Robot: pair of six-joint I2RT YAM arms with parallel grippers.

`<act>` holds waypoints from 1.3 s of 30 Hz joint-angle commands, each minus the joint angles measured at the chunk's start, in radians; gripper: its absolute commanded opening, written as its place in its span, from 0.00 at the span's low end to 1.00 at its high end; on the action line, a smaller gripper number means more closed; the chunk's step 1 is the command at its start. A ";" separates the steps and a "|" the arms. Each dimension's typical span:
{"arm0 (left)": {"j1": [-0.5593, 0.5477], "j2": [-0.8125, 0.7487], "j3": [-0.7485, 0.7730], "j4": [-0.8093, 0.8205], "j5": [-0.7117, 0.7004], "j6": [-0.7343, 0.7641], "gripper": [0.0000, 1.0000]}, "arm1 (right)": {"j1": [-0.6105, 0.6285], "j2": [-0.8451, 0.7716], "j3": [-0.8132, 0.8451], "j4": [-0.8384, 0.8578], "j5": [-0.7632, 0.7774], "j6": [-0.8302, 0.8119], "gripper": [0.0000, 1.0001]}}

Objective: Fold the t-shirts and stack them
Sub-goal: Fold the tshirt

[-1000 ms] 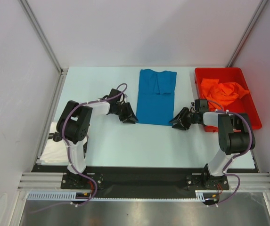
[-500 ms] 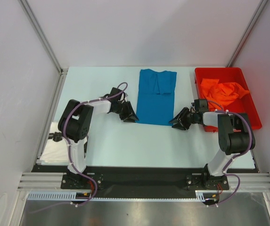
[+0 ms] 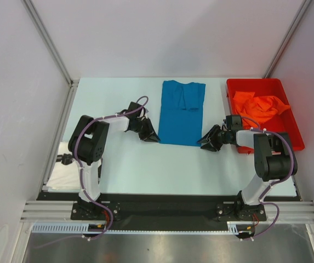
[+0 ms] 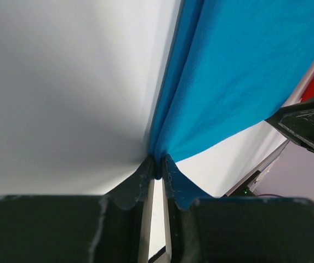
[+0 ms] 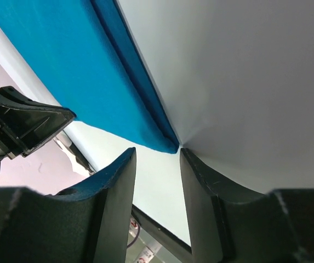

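Observation:
The bright blue t-shirt [image 3: 182,112] lies folded into a long strip at the table's middle back. My left gripper [image 3: 154,136] is at its near left corner, shut on the blue cloth [image 4: 211,82], which bunches between the fingertips [image 4: 170,170]. My right gripper [image 3: 204,142] is open at the near right corner, its jaws on either side of the corner [image 5: 165,143] without pinching it. The orange t-shirt [image 3: 260,107] lies crumpled in the red bin [image 3: 288,118]. A white shirt [image 3: 63,172] lies at the table's left edge, half hidden by the left arm.
The red bin stands at the back right, close behind my right arm. Frame posts rise at both back corners. A black rail [image 3: 167,203] runs along the near edge by the arm bases.
My left gripper has edged slightly toward the blue shirt's corner. The right gripper has barely moved. The shirt lies the same.

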 commanded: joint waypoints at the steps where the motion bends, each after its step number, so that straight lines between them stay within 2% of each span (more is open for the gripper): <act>1: 0.002 0.059 -0.014 -0.053 -0.135 0.054 0.15 | -0.005 0.038 -0.018 -0.088 0.168 -0.026 0.45; 7: 0.002 0.053 -0.008 -0.058 -0.127 0.060 0.13 | 0.009 0.076 0.001 -0.080 0.173 0.017 0.44; 14: 0.003 0.047 -0.010 -0.053 -0.118 0.068 0.10 | 0.015 0.090 -0.001 -0.068 0.210 0.049 0.37; 17: 0.003 0.040 -0.013 -0.050 -0.115 0.071 0.09 | 0.018 0.100 0.016 -0.065 0.216 0.060 0.31; 19: 0.003 0.036 -0.013 -0.046 -0.116 0.077 0.00 | 0.029 0.108 0.021 -0.048 0.213 0.054 0.18; 20: 0.003 0.030 -0.014 -0.044 -0.116 0.080 0.00 | 0.032 0.110 0.024 -0.048 0.214 0.044 0.12; 21: 0.003 0.024 -0.018 -0.032 -0.118 0.083 0.00 | 0.038 0.111 0.028 -0.051 0.216 0.037 0.00; 26: 0.003 -0.019 -0.050 -0.038 -0.148 0.102 0.00 | 0.078 0.065 -0.002 -0.071 0.210 -0.012 0.00; 30: 0.000 -0.100 -0.181 -0.003 -0.159 0.097 0.00 | 0.106 -0.025 -0.074 -0.101 0.199 -0.032 0.00; 35: -0.026 -0.281 -0.382 0.069 -0.170 0.054 0.00 | 0.161 -0.160 -0.218 -0.138 0.207 -0.034 0.00; 39: -0.092 -0.442 -0.580 0.100 -0.204 -0.018 0.00 | 0.225 -0.362 -0.338 -0.158 0.231 0.023 0.00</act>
